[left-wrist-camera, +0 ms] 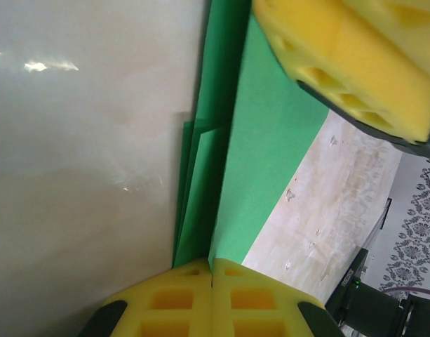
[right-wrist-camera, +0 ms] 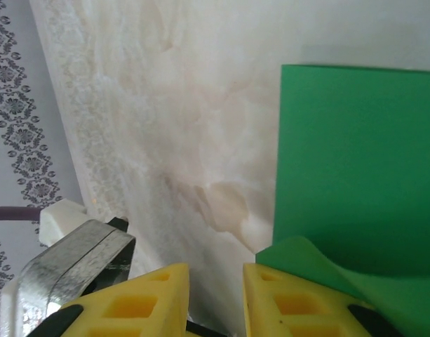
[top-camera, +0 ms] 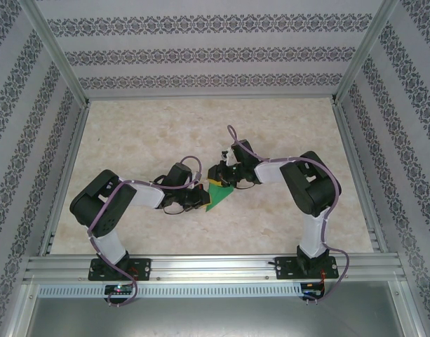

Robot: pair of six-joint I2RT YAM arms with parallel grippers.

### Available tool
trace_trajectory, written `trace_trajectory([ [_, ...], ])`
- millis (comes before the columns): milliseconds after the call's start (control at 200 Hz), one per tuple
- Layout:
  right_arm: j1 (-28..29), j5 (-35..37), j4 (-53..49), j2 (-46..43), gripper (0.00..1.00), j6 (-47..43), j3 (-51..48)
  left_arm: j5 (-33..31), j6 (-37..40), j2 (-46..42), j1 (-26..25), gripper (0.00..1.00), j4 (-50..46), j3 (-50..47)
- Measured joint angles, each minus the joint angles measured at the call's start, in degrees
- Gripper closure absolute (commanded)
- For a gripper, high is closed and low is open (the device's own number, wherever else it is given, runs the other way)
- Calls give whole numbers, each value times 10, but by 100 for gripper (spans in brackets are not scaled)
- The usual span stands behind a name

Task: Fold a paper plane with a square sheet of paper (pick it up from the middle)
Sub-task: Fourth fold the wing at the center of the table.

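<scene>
1. While both arms reach in toward the middle of the table, the green paper lies there between the two wrists, partly folded and well away from every table edge.
2. Left gripper: the yellow jaws are pressed together with no gap. The paper's folded edge runs straight into their seam, so this gripper is pinched on the near end of the paper.
3. Left wrist view: the paper shows stacked layers, with narrow flaps on the side toward bare table and a broad flat panel on the other side. A long crease runs away from the fingers.
4. Right gripper: the jaws stand part way apart, with bare table in the gap and nothing between them. It grips nothing.
5. Right wrist view: a lifted, curled corner of the paper sits against the top of the finger nearer the paper. The rest of the sheet lies flat beyond it.
6. In the way: one yellow finger pad of the right gripper hangs over the far end of the paper and hides that part. I cannot tell if it touches.
7. Top view: the gripper bodies cover the paper's upper and left portions, so its full outline is unreadable.
8. Around the scene:
   - patterned walls
   - aluminium rail at the near edge
   - purple cables along the arms
   - grey metal bracket with a white block low in the right wrist view, owner unclear
</scene>
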Motion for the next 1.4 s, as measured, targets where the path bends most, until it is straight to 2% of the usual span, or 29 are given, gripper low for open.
trace_trajectory([
  [200, 0, 0, 2, 10, 74, -1, 0, 0, 0, 0, 0, 100, 0, 0],
  [340, 0, -4, -2, 16, 76, -12, 5, 0, 0, 0, 0, 88, 0, 0],
  [450, 0, -10, -2, 19, 76, -17, 7, 0, 2, -4, 0, 84, -1, 1],
  [545, 0, -9, -4, 19, 77, -25, 7, -2, 9, -6, -1, 84, -9, 4],
  [874, 0, -8, -7, 19, 78, -33, 6, -15, 32, -11, -1, 100, -31, 5],
  [944, 0, -8, -7, 19, 78, -33, 6, -16, 32, -12, -1, 98, -31, 5],
  [1049, 0, -8, -7, 19, 78, -35, 6, -22, 32, -16, -2, 88, -31, 1],
  [1144, 0, -8, -7, 19, 78, -38, 6, -32, 33, -31, -2, 84, -36, -7],
  [1344, 0, -8, -7, 19, 78, -39, 6, -45, 40, -45, -8, 84, -60, -9],
  [1404, 0, -8, -7, 19, 78, -39, 6, -48, 44, -46, -10, 87, -63, -9],
])
